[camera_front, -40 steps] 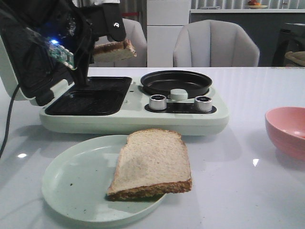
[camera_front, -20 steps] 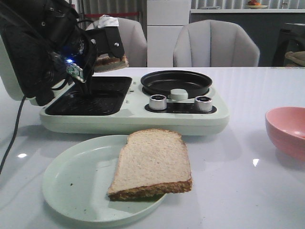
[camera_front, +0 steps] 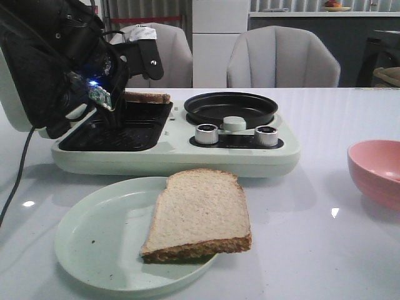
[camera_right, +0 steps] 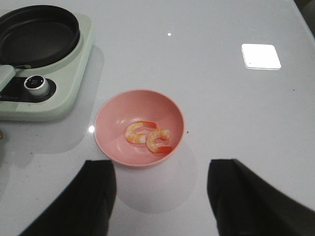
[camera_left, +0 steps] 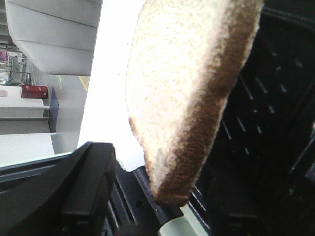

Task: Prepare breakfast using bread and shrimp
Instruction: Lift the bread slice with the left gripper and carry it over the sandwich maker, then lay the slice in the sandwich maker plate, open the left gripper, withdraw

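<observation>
Front view: left gripper has opened and let go of a bread slice, which is at the back of the black grill plate of the pale green breakfast maker. Slice is roughly level, near the plate's rear rim; can't tell if it touches. Grill lid stands open on the left. Round black pan sits right of the grill plate, two silver knobs in front of it. Second slice lies on the pale green plate in front of the maker, overhanging the plate's right rim. Pink bowl at far right of the white table.

Left wrist view: released slice takes up the middle of the view, with the ribbed grill surface behind it.

Right wrist view: right gripper spread wide, empty, hovering above the bowl. Two shrimp lie side by side in the bowl, just beside the maker.
</observation>
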`<state>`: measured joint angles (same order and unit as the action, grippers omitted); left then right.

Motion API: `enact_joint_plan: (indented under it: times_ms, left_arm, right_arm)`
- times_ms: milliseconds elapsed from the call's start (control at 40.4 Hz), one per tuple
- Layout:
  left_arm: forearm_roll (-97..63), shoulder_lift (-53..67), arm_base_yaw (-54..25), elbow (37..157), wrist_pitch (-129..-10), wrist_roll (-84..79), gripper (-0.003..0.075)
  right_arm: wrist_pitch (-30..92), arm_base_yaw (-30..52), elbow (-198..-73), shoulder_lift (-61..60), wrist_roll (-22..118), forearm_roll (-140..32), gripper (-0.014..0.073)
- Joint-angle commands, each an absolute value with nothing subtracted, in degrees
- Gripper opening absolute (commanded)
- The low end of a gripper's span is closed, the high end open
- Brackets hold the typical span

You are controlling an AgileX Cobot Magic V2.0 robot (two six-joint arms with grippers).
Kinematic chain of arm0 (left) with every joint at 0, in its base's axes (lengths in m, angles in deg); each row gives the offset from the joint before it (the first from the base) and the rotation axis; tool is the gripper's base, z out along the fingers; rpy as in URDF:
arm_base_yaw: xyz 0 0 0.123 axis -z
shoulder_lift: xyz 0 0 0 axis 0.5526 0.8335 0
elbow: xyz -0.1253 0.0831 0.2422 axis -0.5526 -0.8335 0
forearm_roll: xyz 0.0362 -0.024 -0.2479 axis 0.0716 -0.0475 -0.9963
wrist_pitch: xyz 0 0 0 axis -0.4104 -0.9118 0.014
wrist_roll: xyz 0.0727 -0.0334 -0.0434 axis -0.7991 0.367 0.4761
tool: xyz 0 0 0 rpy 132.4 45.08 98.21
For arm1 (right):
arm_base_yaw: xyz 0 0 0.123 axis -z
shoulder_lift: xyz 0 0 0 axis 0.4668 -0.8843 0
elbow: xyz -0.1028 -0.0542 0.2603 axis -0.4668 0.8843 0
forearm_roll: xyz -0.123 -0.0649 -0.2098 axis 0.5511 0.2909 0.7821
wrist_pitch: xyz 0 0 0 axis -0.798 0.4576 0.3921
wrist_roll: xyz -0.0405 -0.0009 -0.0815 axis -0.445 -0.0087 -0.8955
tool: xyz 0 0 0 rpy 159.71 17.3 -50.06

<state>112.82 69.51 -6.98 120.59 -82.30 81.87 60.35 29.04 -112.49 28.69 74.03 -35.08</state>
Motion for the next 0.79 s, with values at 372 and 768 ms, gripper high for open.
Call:
enact_joint_plan:
  times_ms: [372, 768]
  left_arm:
    - [115.93, 53.51, -6.69, 110.31, -80.40, 82.52, 0.0437]
    - [91.85, 38.45, 6.49, 100.93, -93.42, 80.11, 0.0437]
  right_arm:
    - [56.35, 29.27, -113.96, 28.09, 73.82, -34.87, 0.0518]
    - [56.35, 29.27, -113.96, 28.09, 73.82, -34.87, 0.0518]
